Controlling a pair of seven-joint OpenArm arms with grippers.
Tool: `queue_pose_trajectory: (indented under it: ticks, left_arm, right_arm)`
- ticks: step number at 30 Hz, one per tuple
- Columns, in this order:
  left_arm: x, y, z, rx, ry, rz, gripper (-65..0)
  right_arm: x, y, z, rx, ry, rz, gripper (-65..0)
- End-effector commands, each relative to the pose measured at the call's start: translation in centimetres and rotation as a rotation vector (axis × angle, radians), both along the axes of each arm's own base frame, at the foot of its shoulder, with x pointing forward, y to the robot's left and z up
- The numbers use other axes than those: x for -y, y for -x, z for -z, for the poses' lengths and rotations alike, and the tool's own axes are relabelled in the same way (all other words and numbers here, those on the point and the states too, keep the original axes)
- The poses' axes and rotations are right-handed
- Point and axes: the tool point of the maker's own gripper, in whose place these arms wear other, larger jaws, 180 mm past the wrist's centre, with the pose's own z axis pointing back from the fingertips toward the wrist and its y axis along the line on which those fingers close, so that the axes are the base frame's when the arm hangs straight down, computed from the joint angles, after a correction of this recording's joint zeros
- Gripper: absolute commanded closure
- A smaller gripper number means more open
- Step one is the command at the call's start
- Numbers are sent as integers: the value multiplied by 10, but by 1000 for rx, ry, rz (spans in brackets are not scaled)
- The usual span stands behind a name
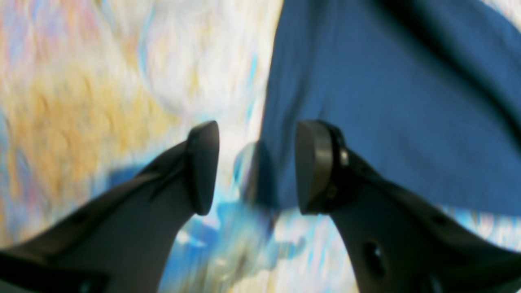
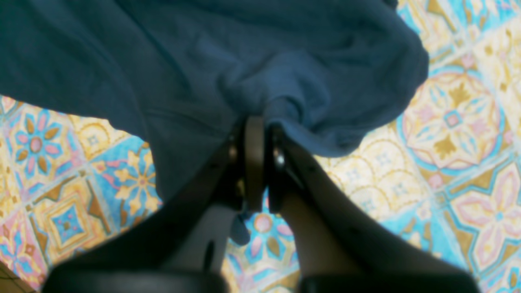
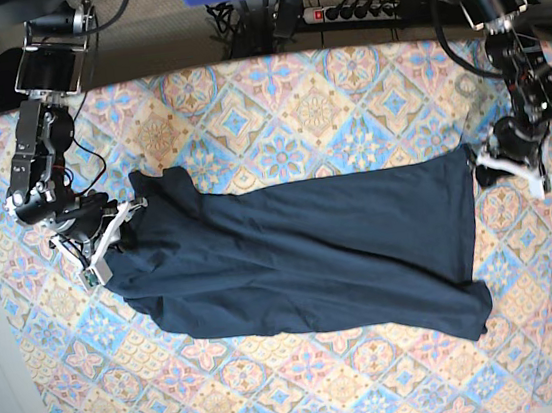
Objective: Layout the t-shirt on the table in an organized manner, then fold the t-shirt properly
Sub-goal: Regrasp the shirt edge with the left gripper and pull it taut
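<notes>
Viewing from the left wrist: left gripper (image 1: 256,167) jaws stand spread, nothing between them, the t-shirt (image 1: 390,101) edge lying just beyond on the table (image 1: 81,101) — picture blurred. Right wrist view: right gripper (image 2: 260,162) jaws pressed together, pinching a bunched fold of the shirt. Base view: garment stretched lengthwise across the cloth, near edge wrinkled, sleeve end crumpled. Judgement — re-grip the free hem corner squarely, then draw both ends apart evenly, low over the surface
</notes>
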Motion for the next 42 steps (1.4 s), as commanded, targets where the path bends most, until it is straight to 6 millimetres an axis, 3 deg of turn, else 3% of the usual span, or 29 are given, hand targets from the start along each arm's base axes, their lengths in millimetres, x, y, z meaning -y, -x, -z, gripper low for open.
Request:
queue_pose_trajectory:
  ticks: [1, 6, 11, 20, 27, 31, 34, 36, 42]
  left_arm:
    - [-19, 3, -15, 37, -24, -32, -299]
    - [-18, 32, 14, -34, 43, -72, -299]
    - [-17, 22, 34, -57, 124, -119, -299]
    - [7, 1, 55, -65, 245, -148, -299]
    - [66, -6, 73, -148, 229, 43, -294]
    - [87, -1, 82, -191, 216, 120, -246]
    - [87, 6, 86, -207, 215, 120, -126]
    - [73, 6, 82, -207, 189, 116, -16]
    - [39, -4, 58, -143, 203, 63, -4]
  right_arm:
    - [2, -10, -19, 67, 2, -3, 0]
    - [2, -10, -21, 71, 4, -4, 0]
    - [-2, -10, -20, 71, -7, -5, 0]
    - [-5, -4, -21, 76, 0, -14, 0]
    - [-4, -3, -20, 74, 3, -12, 0]
    - [-4, -4, -20, 74, 3, -10, 0]
    - [-2, -4, -19, 73, 0, -4, 0]
    - [-1, -4, -19, 73, 0, -1, 0]
    - [7, 1, 4, 2, -1, 26, -23]
